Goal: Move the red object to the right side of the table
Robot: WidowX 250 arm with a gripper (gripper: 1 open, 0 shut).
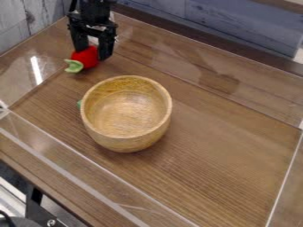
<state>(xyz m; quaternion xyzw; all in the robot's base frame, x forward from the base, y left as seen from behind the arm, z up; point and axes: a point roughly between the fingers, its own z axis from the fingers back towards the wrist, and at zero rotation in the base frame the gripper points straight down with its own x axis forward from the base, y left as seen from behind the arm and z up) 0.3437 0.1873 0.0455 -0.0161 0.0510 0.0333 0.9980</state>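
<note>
Far left corner of the bench [225,168], close to the clear acrylic wall [24,62]. Black gripper [91,51] pointing straight down over that corner, jaws spread apart, nothing clamped between them.

Red object [83,58] lying on the bench surface directly beneath the gripper. Red body partly overlapped by the near finger; lower part showing just below and left of the fingertips. Seemingly sitting in the gap between the two jaws or just at its near edge; contact with either finger cannot be told at this resolution. Green leafy end [73,65] sticking out to the left, toward the wall, clear of the jaws.

Wooden bowl [126,111] upright on the bench, nearer the camera and right of the gripper, apart from the red object with a strip of bare wood grain between. Small green piece [81,104] peeking out at the bowl's left edge, mostly hidden behind its rim.

Right half of the bench showing wood grain and glare only.
</note>
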